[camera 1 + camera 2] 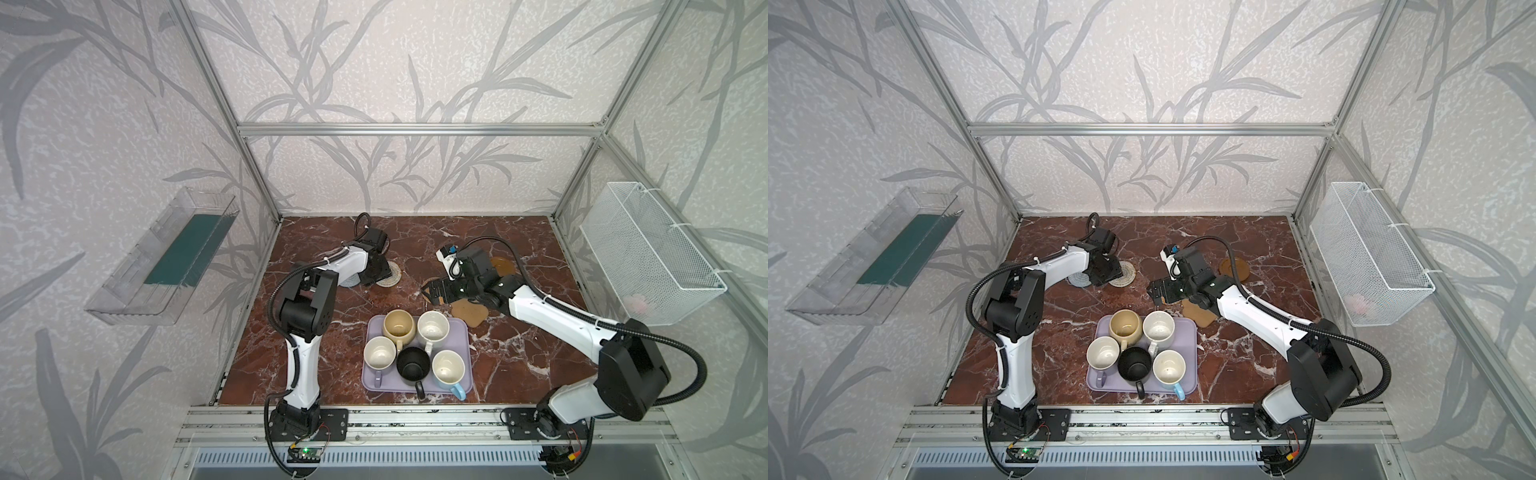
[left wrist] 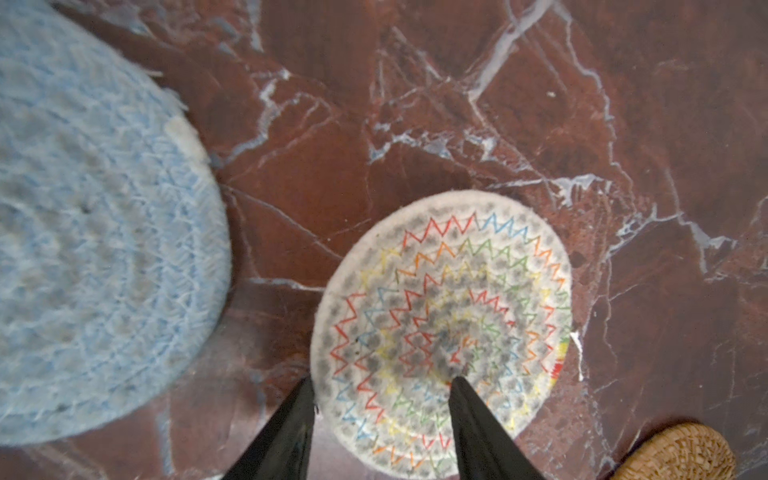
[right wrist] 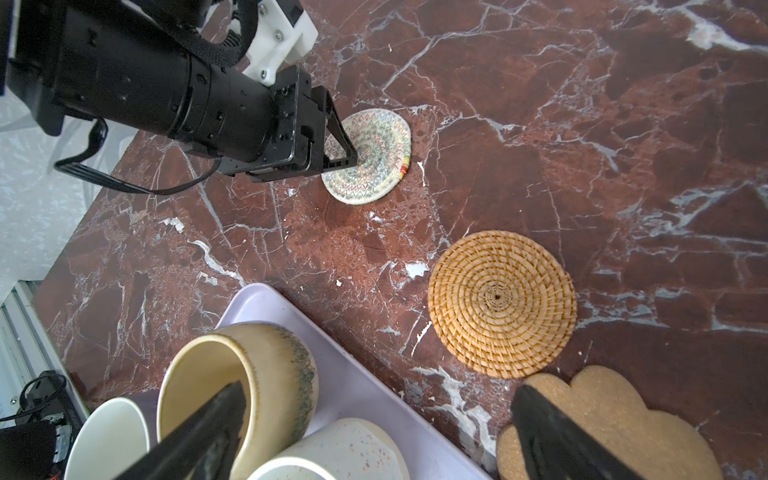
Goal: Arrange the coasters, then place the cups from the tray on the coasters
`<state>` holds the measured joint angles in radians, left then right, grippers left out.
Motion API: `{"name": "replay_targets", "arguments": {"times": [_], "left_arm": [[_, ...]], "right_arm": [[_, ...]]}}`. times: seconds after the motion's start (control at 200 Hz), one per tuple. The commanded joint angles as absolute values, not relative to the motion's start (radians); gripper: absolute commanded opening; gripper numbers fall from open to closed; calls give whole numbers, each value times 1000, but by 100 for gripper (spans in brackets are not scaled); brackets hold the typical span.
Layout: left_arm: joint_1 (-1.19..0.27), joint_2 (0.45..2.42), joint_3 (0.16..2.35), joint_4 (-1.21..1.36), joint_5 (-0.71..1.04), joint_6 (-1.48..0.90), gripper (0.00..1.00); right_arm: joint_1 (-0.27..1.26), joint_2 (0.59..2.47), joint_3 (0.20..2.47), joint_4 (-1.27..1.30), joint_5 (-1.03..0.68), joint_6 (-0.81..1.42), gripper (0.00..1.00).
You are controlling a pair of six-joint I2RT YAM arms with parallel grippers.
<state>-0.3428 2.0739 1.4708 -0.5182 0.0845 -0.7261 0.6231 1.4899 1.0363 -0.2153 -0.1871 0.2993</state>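
My left gripper (image 2: 382, 382) is open low over the cream woven coaster (image 2: 440, 316); one fingertip sits at its edge, the other near its centre. The grey-blue coaster (image 2: 95, 232) lies beside it. My right gripper (image 3: 378, 395) hangs wide open and empty above the lavender tray's (image 3: 353, 374) far corner, between the beige cup (image 3: 249, 374) and the paw coaster (image 3: 615, 419). The golden rattan coaster (image 3: 500, 303) lies beyond it. The brown saucer coaster (image 1: 500, 265) lies behind the right wrist. On the tray (image 1: 463, 340) stand the beige (image 1: 398, 324), speckled (image 1: 433, 326), lavender (image 1: 379, 352), black (image 1: 412, 362) and light blue (image 1: 448, 368) cups.
A white wire basket (image 1: 648, 249) hangs on the right wall and a clear plastic bin (image 1: 166, 257) on the left wall. Aluminium frame posts stand at the table's corners, and a metal rail (image 1: 415, 419) runs along the front edge.
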Motion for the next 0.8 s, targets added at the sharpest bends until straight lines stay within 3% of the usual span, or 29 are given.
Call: {"name": "replay_targets", "arguments": {"times": [0.0,0.69,0.795], "left_arm": [[-350,2099,1471,-536,91,-754,54],[-345,1951,1524,-592,78,-718,76],[-345,1881,1506,-584,102,-715,88]], "right_arm": [[627,1493,1043,-229,-172,291,99],[626,1449,1044,-273,-129,292,99],[626,1429,1046,-307,-79,315,99]]}}
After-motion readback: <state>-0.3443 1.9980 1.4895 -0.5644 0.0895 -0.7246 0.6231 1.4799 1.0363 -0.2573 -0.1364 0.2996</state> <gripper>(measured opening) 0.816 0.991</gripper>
